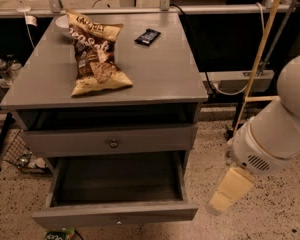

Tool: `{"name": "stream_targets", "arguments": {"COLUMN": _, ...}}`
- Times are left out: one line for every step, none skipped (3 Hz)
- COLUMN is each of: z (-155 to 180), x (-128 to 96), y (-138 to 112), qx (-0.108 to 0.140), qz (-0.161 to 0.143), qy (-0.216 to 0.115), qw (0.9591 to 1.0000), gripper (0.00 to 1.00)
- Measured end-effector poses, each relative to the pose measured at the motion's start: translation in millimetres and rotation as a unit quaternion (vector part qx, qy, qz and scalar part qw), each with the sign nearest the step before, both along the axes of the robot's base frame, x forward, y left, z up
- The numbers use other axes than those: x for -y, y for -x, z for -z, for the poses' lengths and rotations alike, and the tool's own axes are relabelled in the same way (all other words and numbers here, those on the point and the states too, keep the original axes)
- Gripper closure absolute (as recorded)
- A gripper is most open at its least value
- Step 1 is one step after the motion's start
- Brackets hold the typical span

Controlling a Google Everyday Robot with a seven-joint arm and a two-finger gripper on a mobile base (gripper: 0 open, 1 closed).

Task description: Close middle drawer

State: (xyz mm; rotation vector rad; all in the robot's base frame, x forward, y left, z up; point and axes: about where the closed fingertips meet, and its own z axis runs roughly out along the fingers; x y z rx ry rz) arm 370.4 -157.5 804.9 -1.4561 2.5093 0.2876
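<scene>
Observed: middle drawer (pixel 115 215) pulled out; my gripper (pixel 229 193) hangs near its right front corner, not touching; grip state I cannot tell

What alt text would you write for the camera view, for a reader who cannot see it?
The middle drawer of a grey cabinet stands pulled out and empty, with the robot's gripper hanging just right of its front corner, not touching it. On top of the cabinet lie a crisp bag and a small dark packet.
</scene>
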Motion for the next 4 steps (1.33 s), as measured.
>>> {"name": "stream_targets", "arguments": {"z": 30.4, "x": -3.3, "y": 2.4, "qx": -0.019, "qz": 0.014, "qy": -0.016, "qw": 0.9996, "gripper": 0.00}}
{"name": "stream_targets", "arguments": {"z": 86.6, "x": -16.9, "y": 7.1, "qx": -0.047, "qz": 0.030, "qy": -0.055, "qw": 0.9969, "gripper": 0.00}}
{"name": "stream_targets", "arguments": {"z": 165.7, "x": -41.3, "y": 12.6, "qx": -0.085, "qz": 0.061, "qy": -0.107, "qw": 0.9887, "gripper": 0.00}}
{"name": "stream_targets", "arguments": {"z": 207.7, "x": -56.3, "y": 16.9, "qx": -0.107, "qz": 0.081, "qy": -0.130, "qw": 0.9825, "gripper": 0.00}}
